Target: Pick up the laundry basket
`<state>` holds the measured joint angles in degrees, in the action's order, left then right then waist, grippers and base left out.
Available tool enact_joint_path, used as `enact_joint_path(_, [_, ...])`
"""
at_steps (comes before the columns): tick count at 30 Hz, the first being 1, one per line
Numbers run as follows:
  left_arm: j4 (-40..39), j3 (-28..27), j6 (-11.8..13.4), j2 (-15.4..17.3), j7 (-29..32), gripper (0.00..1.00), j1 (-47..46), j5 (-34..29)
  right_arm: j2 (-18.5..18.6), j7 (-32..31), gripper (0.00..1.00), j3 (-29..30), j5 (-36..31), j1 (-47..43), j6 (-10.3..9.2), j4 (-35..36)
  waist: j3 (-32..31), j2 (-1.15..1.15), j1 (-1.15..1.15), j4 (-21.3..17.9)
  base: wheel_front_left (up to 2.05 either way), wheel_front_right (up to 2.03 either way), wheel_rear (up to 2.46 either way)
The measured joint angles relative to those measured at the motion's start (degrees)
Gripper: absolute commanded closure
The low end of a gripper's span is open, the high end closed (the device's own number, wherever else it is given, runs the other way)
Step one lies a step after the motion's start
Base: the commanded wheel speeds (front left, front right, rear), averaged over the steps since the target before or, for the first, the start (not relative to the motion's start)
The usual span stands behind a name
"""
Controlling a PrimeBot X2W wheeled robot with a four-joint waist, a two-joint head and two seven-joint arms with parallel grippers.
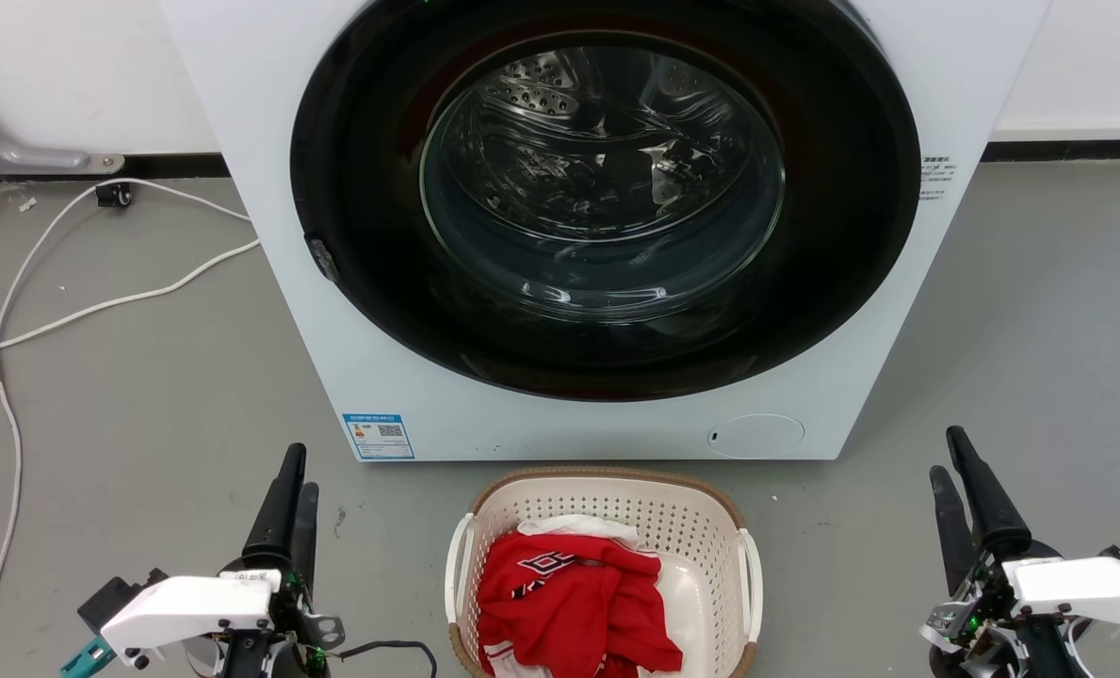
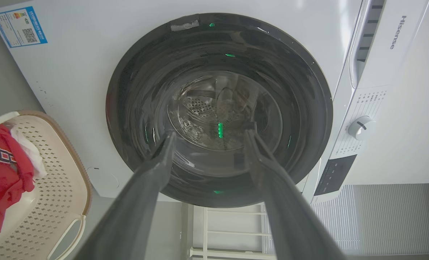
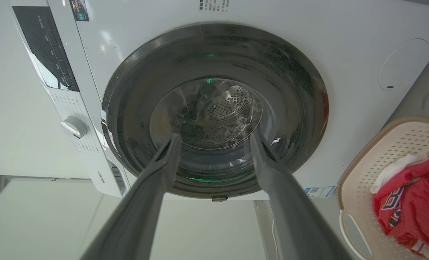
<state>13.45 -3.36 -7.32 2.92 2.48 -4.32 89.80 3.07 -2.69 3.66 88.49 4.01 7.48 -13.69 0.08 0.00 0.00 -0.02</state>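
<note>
Laundry basket [image 1: 616, 513] — far rim near washing machine [image 1: 239, 141] — floor [image 1: 145, 395] open either side

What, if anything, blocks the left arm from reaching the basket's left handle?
Nothing visible, so probably yes. The left gripper hangs open beside the laundry basket, with bare floor between it and the white left handle. The red clothes lie inside, clear of that handle.
</note>
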Motion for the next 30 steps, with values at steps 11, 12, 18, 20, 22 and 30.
enact_joint_path(11, [-2.16,0.58,0.0,0.0,-2.68,0.0,0.01,-9.02,0.04,2.69,0.0,-1.11,-12.79,-0.51,-0.01,1.55,-0.06,0.0,0.0,-0.09,0.0,0.0,0.0])
enact_joint_path(12, [-2.16,0.58,0.0,0.0,-2.68,0.0,0.01,-9.02,0.04,2.69,0.0,-1.11,-12.79,-0.51,-0.01,1.55,-0.06,0.0,0.0,-0.09,0.0,0.0,0.0])
enact_joint_path(18, [-3.39,1.67,0.54,-0.01,-3.94,0.0,0.01,-16.47,0.01,3.96,0.0,-1.72,-20.68,-0.54,-0.01,2.53,-0.08,0.0,0.0,-0.15,0.0,0.0,0.0])
enact_joint_path(20, [-3.68,2.3,0.98,0.0,-4.28,0.0,0.01,-19.41,0.0,4.31,0.0,-1.99,-23.19,-0.55,-0.01,2.8,-0.1,0.0,0.0,-0.18,0.0,0.0,0.0])
enact_joint_path(22, [-3.91,3.02,1.42,-0.01,-4.77,0.0,0.01,-22.06,-0.02,4.77,0.0,-2.31,-25.65,-0.57,-0.01,3.11,-0.12,0.0,0.0,-0.19,0.0,0.0,0.0])
enact_joint_path(30, [-4.76,5.12,2.4,-0.01,-6.27,0.0,0.01,-31.01,-0.04,6.3,0.0,-3.2,-34.37,-0.62,0.0,3.61,-0.16,0.0,0.0,-0.24,0.0,0.0,0.0])
